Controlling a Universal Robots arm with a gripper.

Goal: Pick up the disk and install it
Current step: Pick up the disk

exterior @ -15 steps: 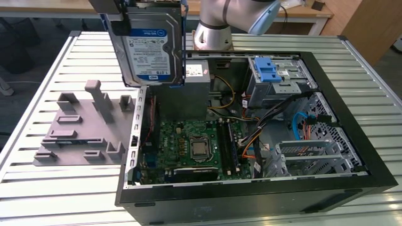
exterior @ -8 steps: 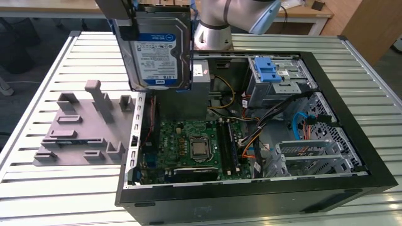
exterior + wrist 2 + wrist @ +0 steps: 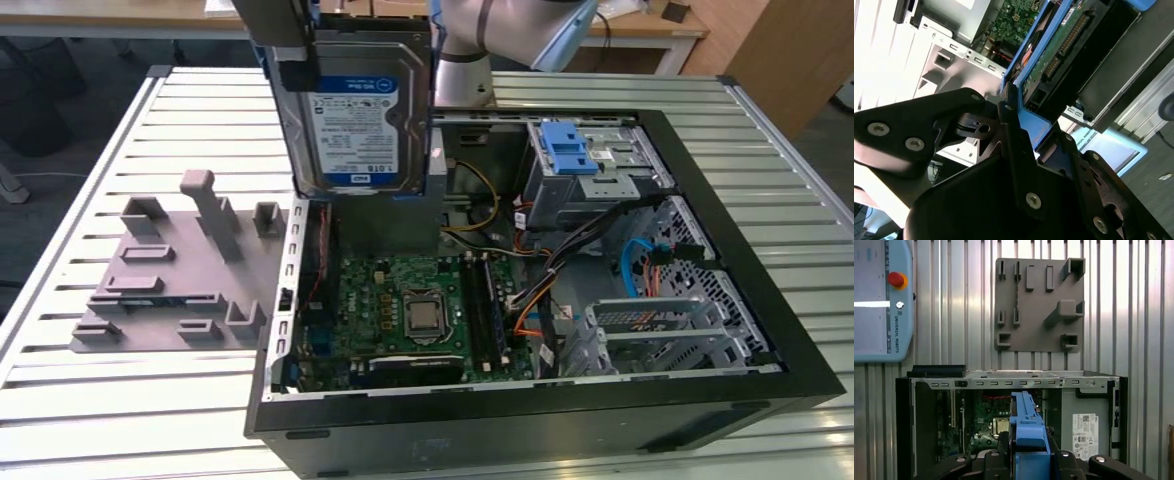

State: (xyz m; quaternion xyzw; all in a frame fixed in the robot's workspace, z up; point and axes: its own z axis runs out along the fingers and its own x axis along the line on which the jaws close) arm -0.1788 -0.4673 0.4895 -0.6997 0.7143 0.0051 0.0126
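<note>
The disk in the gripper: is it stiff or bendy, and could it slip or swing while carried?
Probably stiff: the disk hangs near-upright as one flat slab, no sag. Likely heavy for its size, being metal-cased. It could slip, since the gripper pinches only its smooth blue rail.

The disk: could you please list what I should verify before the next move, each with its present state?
1. Grip: the gripper is shut on the disk by its blue rail: ok.
2. The disk is lifted above the open computer case: ok.
3. The disk hangs upright, label visible: ok.
4. The drive cage is free to take it: cannot tell.
5. The cables are out of the cage's way: cannot tell.
</note>
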